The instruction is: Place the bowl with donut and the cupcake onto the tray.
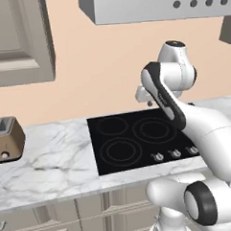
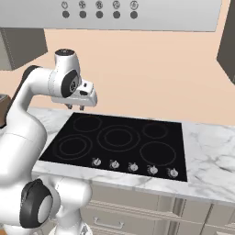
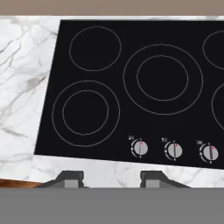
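Hand view looks down on the black cooktop [image 3: 131,87], with gripper [image 3: 112,178] fingertips apart and empty above its front edge, near the knobs [image 3: 174,150]. A brown sliver, the floor past the counter's edge, lies beside the left fingertip.

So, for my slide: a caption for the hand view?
Empty gripper hovering above the black cooktop and its knobs on the marble counter.

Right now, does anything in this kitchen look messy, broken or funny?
Nothing stands out. The black cooktop sits flat in the marble counter with nothing spilled on either, its knobs are in a neat row, and the toaster stands upright. The gripper hovers above the cooktop holding nothing.
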